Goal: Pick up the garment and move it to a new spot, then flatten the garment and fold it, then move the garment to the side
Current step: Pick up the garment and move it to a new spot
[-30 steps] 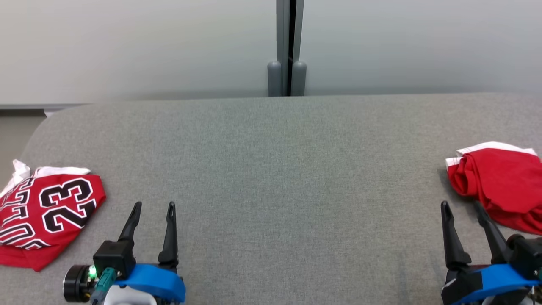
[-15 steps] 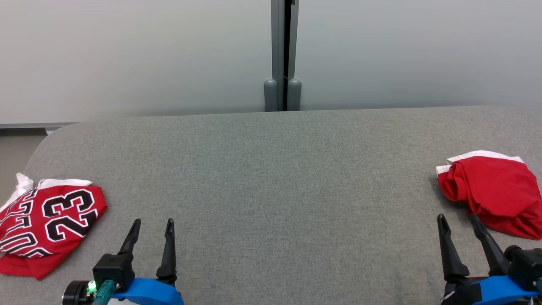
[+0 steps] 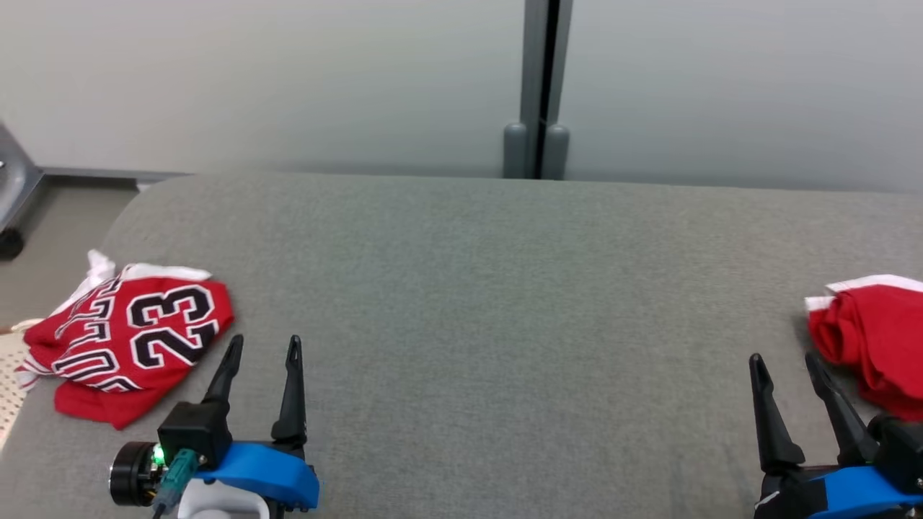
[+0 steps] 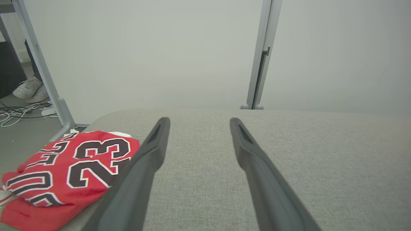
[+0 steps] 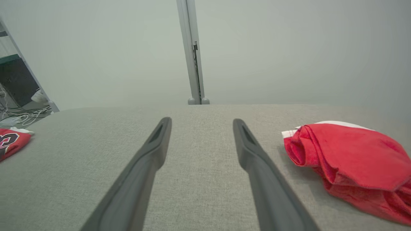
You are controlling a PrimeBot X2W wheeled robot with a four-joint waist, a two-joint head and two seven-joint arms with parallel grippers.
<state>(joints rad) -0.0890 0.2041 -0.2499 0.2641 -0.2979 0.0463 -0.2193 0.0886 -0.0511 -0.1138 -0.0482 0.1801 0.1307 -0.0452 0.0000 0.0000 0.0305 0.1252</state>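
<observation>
Red jersey [image 3: 137, 331] printed 23 lies folded at the far left of the grey fabric surface [image 3: 490, 288]. Left gripper [image 3: 265, 342] is just right of it, fingers apart, empty. Right gripper [image 3: 783, 360] also has fingers apart, empty. Crumpled red garment [image 3: 876, 339] with white trim sits just right of it, probably the one to pick. Looks soft, light and floppy; pinch a raised fold or the white hem.

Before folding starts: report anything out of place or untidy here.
The red 23 jersey lies bunched at the grey surface's left edge, its white trim seemingly overhanging. The plain red garment sits crumpled at the far right. Nothing looks spilled or damaged.
</observation>
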